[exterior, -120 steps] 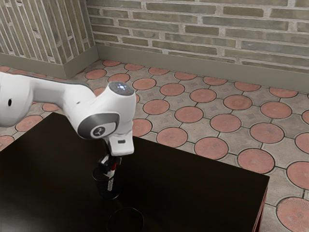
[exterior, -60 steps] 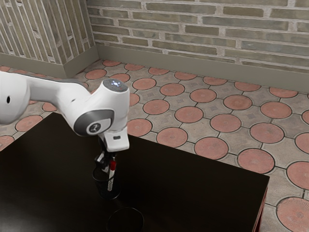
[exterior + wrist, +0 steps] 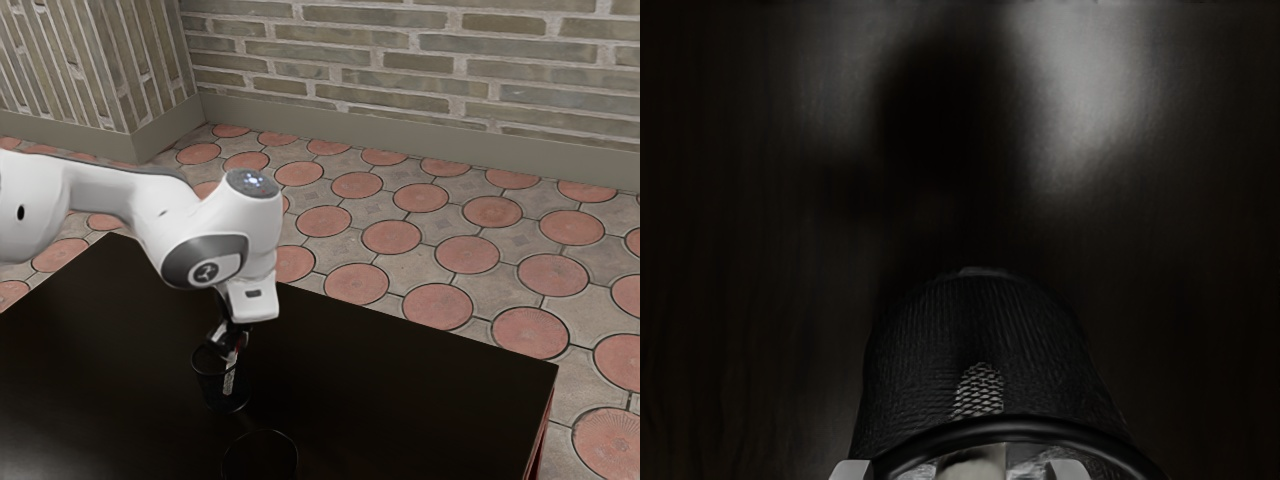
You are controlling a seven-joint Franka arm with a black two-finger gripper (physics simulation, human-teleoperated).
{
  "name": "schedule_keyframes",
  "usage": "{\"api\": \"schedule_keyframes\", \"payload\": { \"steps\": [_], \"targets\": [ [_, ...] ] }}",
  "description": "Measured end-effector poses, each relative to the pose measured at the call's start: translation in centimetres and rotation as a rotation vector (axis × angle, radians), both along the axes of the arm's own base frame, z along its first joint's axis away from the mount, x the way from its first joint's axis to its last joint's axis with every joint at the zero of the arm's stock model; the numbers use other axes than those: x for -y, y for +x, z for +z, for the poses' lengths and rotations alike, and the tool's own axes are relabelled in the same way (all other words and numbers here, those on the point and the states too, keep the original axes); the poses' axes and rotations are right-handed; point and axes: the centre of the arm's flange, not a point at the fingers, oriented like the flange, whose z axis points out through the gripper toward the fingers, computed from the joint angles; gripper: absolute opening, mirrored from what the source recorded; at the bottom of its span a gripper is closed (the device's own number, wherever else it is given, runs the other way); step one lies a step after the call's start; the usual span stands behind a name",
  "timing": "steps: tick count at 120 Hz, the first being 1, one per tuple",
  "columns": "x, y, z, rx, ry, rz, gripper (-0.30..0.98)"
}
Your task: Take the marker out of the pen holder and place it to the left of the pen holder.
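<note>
Slim white marker (image 3: 229, 380) leaning inside the black mesh cylindrical pen holder (image 3: 209, 391), lower left of the exterior frame.
The black 2-finger gripper (image 3: 230, 346) stands wide, straddling it; best centre, close squarely, lift straight past the rim. Barrel print and the white arm's round logo (image 3: 207, 272) are unreadable.

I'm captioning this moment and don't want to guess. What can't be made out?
The marker's lower end: exterior view, lost in the dark pen holder.
The marker's upper end: wrist view, cut off by the lower edge.
Whether the pincer grips it: exterior view, too small and dark.
What the round shape is: exterior view, too dark.
</note>
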Motion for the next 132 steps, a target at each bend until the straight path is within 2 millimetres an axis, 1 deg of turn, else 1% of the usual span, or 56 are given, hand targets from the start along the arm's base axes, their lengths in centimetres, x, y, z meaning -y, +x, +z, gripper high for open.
{"api": "schedule_keyframes", "payload": {
  "steps": [15, 29, 52, 68, 80, 92, 98, 101, 113, 121, 126, 132],
  "targets": [
    [0.6, -0.2, 0.0, 0.001, 0.000, -0.012, 0.12],
    [0.7, -0.2, 0.1, 0.002, -0.001, -0.013, 0.08],
    [0.1, 0.0, 0.1, 0.000, 0.000, 0.001, 0.04],
    [-0.5, 0.1, 0.2, 0.002, 0.001, 0.014, -0.01],
    [-0.7, 0.3, 0.8, 0.015, -0.003, 0.021, -0.04],
    [-0.9, 0.8, 2.6, 0.038, -0.010, 0.032, -0.06],
    [-0.9, 1.5, 4.2, 0.054, -0.011, 0.041, -0.06],
    [-0.9, 2.0, 5.3, 0.065, -0.011, 0.047, -0.07],
    [-1.2, 4.0, 10.6, 0.114, -0.010, 0.073, -0.07],
    [-1.5, 4.8, 13.5, 0.128, -0.002, 0.088, -0.07],
    [-1.8, 4.9, 14.4, 0.121, 0.007, 0.096, -0.07],
    [-2.4, 4.9, 14.6, 0.100, 0.020, 0.107, -0.07]
  ]
}}
